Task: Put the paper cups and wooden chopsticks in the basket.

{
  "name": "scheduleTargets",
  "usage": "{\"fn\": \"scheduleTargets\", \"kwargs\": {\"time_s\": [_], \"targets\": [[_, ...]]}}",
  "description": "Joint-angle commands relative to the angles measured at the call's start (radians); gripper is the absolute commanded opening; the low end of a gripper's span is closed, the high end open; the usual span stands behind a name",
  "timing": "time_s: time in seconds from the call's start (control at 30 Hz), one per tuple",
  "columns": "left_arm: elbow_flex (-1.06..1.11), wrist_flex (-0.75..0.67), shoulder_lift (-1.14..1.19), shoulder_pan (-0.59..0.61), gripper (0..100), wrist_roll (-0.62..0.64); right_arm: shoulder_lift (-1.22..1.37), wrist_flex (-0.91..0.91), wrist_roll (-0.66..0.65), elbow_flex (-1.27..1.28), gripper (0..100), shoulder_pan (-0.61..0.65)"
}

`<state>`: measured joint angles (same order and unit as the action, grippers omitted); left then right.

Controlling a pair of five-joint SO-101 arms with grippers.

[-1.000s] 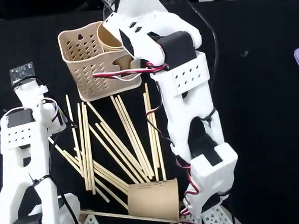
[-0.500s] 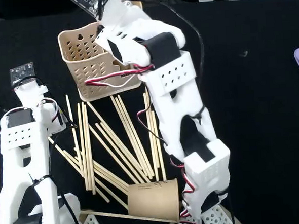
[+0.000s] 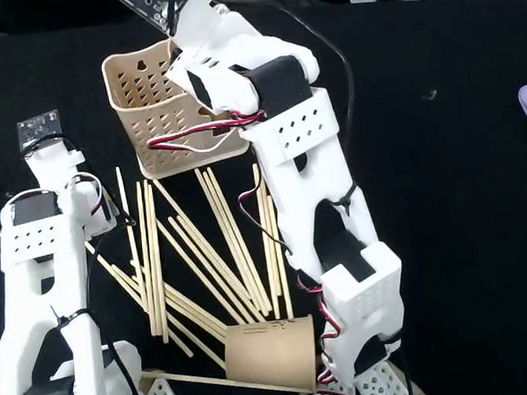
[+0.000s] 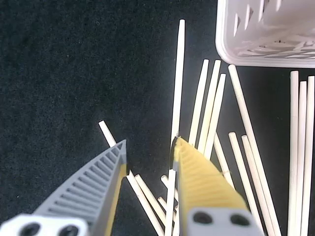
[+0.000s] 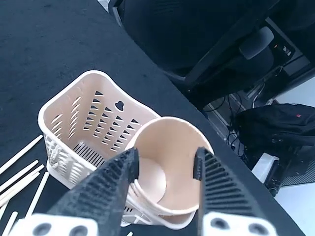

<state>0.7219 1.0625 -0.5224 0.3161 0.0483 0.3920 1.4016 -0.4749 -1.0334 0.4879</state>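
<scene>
Item: right claw (image 5: 166, 152), open, paper cup (image 5: 167, 140) let go. You lowered it slightly, so the cup sat at the basket (image 5: 74, 118), already released. Left claw (image 4: 147, 142) stayed spread above chopsticks (image 4: 178, 73) on the surface (image 3: 460, 194); second cup (image 3: 269, 354) lay at 6 o'clock.

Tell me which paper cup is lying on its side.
The cup among the loose chopsticks, away from the basket. The other cup is mouth-up between the right gripper's fingers, at the basket.
</scene>
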Motion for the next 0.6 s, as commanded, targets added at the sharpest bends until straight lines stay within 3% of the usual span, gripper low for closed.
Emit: {"fn": "scheduleTargets", "kwargs": {"time_s": [0.0, 0.27, 0.57], "targets": [[-0.010, -0.012, -0.034, 0.010, 16, 0.009, -0.081, 0.037, -0.008, -0.035, 18.2, 0.012], [-0.010, -0.012, -0.034, 0.010, 16, 0.009, -0.234, 0.354, -0.008, -0.131, 18.4, 0.011], [-0.010, -0.009, -0.034, 0.010, 16, 0.008, -0.452, 0.365, 0.000, 0.160, 18.1, -0.071]]}}
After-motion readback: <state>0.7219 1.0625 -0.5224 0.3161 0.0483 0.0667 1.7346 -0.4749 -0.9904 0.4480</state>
